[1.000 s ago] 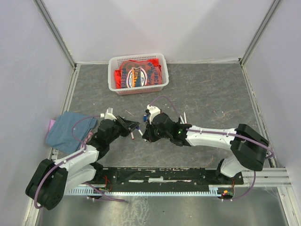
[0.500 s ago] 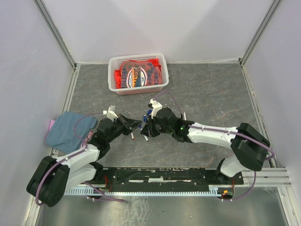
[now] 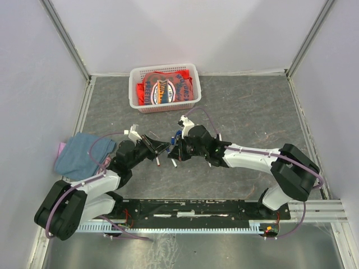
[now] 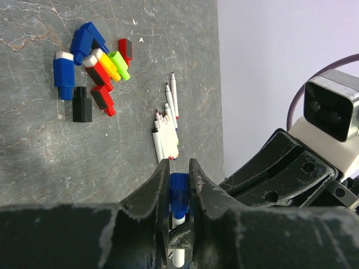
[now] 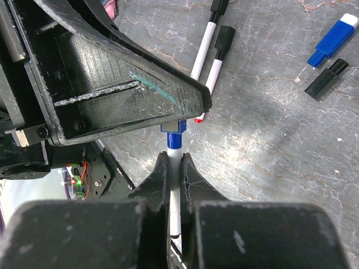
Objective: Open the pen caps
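One pen spans both grippers above the table. My left gripper (image 4: 179, 170) is shut on its blue pen cap (image 4: 179, 193). My right gripper (image 5: 174, 159) is shut on the white barrel (image 5: 175, 190) just behind that cap, and the two meet tip to tip (image 3: 169, 147). Loose pen caps lie in a pile: blue (image 4: 63, 75), black (image 4: 82, 105), red (image 4: 102, 96), yellow and green. Several uncapped pens (image 4: 166, 133) lie beside them. Two pens with black caps (image 5: 216, 47) rest below the grippers.
A white basket (image 3: 134, 89) of red packets stands at the back of the table. A blue cloth (image 3: 78, 154) lies at the left edge. A loose blue cap (image 5: 334, 35) and a black one (image 5: 325, 78) lie to the right.
My right gripper has shifted slightly toward the back and left, closing up against the left gripper on the pen. The left arm has barely moved.
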You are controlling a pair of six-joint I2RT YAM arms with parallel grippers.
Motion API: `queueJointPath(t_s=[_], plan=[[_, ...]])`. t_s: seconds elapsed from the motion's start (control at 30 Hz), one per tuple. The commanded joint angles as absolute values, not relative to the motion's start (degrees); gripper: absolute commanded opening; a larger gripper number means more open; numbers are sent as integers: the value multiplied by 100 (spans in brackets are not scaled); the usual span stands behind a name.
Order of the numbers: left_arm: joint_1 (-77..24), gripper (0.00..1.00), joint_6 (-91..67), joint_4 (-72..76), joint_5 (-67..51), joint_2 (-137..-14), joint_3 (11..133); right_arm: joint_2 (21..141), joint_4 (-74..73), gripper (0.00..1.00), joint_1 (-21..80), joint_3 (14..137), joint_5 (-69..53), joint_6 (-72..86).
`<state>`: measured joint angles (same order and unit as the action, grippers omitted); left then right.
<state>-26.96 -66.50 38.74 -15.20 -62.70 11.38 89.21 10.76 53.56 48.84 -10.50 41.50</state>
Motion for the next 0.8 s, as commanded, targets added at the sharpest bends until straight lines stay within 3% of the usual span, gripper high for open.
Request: queueJointPath(t_s=[0.0, 0.3, 0.5, 0.77], plan=[[-2711, 3, -6344, 4161, -1514, -6395, 1369, 9000, 1093, 1, 5322, 4950, -846, 3822], [-2709, 3, -6447, 2875, -300, -6968, 2190, 9015, -81, 1, 5551, 5124, 638, 2980], [-2713, 3, -6093, 2831, -48, -7244, 2474, 8988, -72, 1, 5604, 4979, 868, 2895], [-2621, 3, -5541, 3937, -768, -7517, 2342, 8844, 2149, 1, 4867, 3940, -1361, 3821]])
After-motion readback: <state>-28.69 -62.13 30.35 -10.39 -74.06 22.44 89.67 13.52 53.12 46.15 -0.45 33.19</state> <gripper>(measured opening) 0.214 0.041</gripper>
